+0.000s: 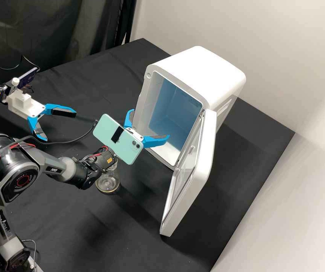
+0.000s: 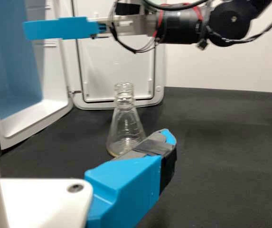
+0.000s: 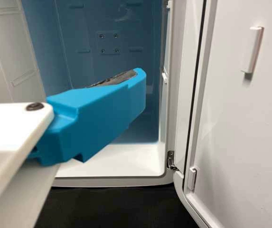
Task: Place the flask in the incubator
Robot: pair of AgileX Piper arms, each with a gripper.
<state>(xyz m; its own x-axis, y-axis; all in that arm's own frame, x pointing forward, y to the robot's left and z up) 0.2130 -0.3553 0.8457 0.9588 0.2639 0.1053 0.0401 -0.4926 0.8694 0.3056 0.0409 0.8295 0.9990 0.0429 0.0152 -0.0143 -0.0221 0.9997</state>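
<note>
High view shows me the incubator [image 1: 204,79], its door [image 1: 188,170] swung wide to take the flask [image 1: 107,184], which stands upright and ungrasped before it, so both my right gripper [image 1: 150,124] at its mouth and my left gripper [image 1: 60,125] farther off hold their fingers apart, empty.

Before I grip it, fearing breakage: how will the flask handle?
The flask looks like clear glass, so probably fragile and slippery. Wide base, narrow neck: likely stands steady, but may roll if tipped. Looks empty, probably light.
</note>
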